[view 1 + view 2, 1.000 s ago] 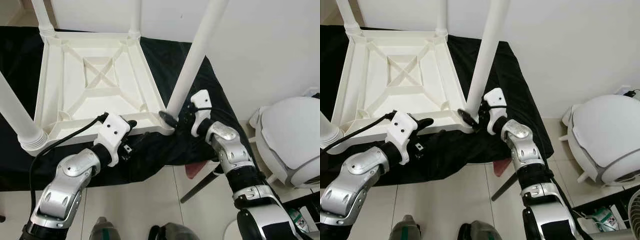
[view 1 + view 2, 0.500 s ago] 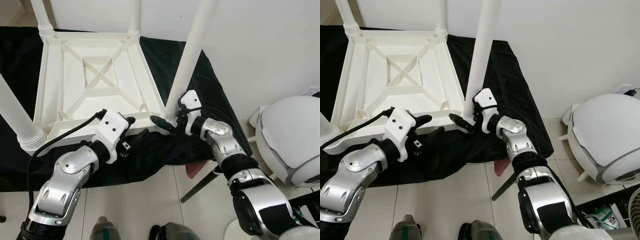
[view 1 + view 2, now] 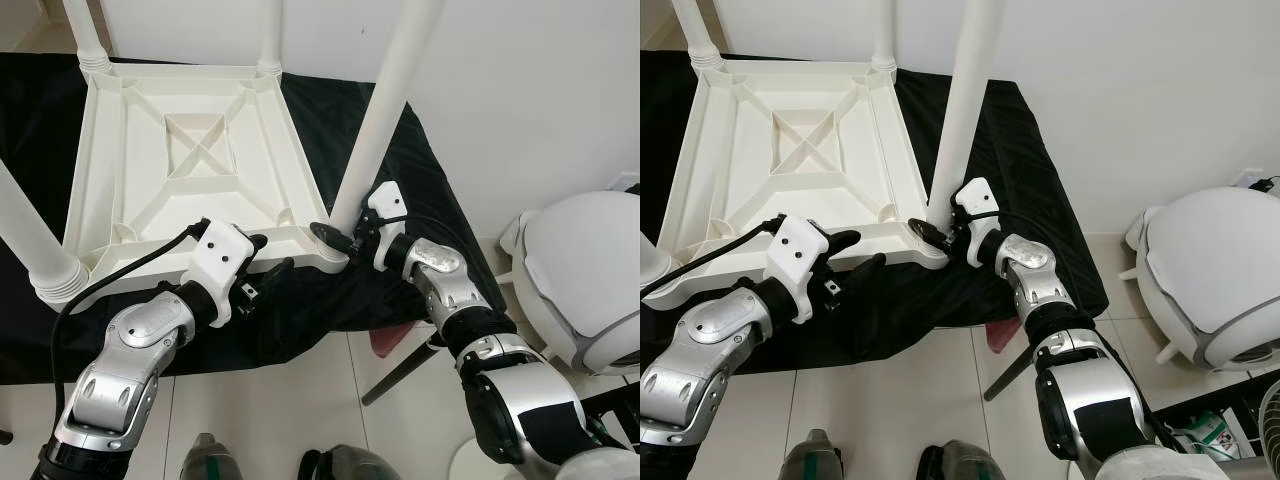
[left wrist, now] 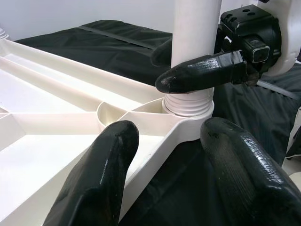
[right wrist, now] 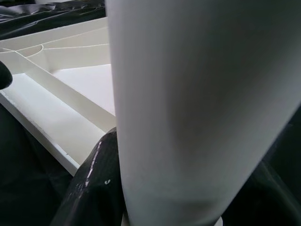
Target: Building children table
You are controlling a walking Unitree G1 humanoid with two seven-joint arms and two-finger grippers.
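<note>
The left gripper [image 3: 262,256] straddles the upturned white tabletop's [image 3: 190,160] near rim, fingers spread. At its right corner, the right gripper [image 3: 340,236] clamps one table leg [image 3: 385,110]. Four legs stand in the corners.

Lighting is bright, even and diffuse with soft shadows only, head views are sharp with mild edge distortion, the black cloth [image 3: 400,190] reads nearly featureless, and the near fingers [image 4: 101,183] and table leg [image 5: 197,108] in the wrist views are soft-focused.
</note>
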